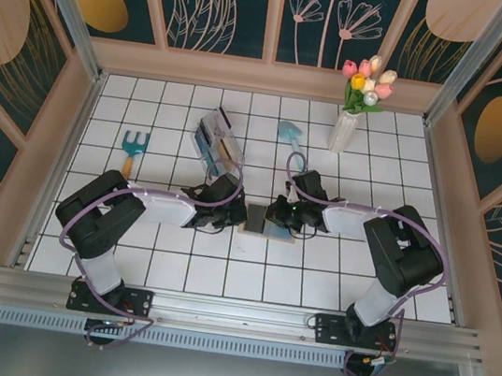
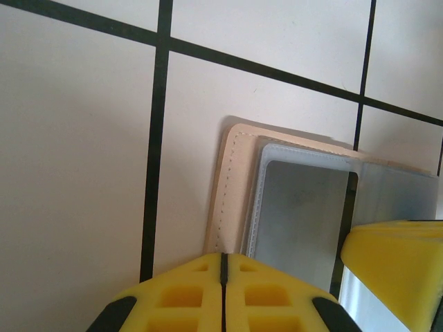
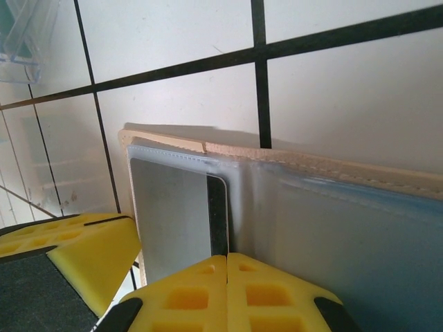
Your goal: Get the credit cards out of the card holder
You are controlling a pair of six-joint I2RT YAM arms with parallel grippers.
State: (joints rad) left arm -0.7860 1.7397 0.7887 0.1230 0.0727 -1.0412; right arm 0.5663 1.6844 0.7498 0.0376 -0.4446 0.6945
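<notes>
between the two arms, at the middle of the tiled table (image 1: 386, 293), the card holder (image 1: 265, 220) lies opened flat, blue-grey inside up, tan border (image 2: 232, 187) showing around the clear pockets. it probably lies opened like this so the pocket mouths are reachable from above.

the left gripper (image 1: 230, 217) comes in from the left and the right gripper (image 1: 277, 217) from the right, meeting over the holder. from the left wrist, the left gripper (image 2: 223, 266) has its yellow pads pressed together with only a seam between them, down at the holder's near edge. it looks placed to pin the holder against the table, though whether anything thin is caught in the seam cannot be told.

from the right wrist, the right gripper (image 3: 227, 266) is likewise closed pad to pad, right at the edge of the pale card with the black stripe (image 3: 173, 214), which sits inside its sleeve. closing there suggests a pinch on that card's edge. the frames do not settle it. one finger of the left gripper (image 3: 69, 252) sits just beside the pocket.

no card is out yet. the purplish card cannot be made out. the acrylic rack (image 1: 213, 140) stands apart behind.
</notes>
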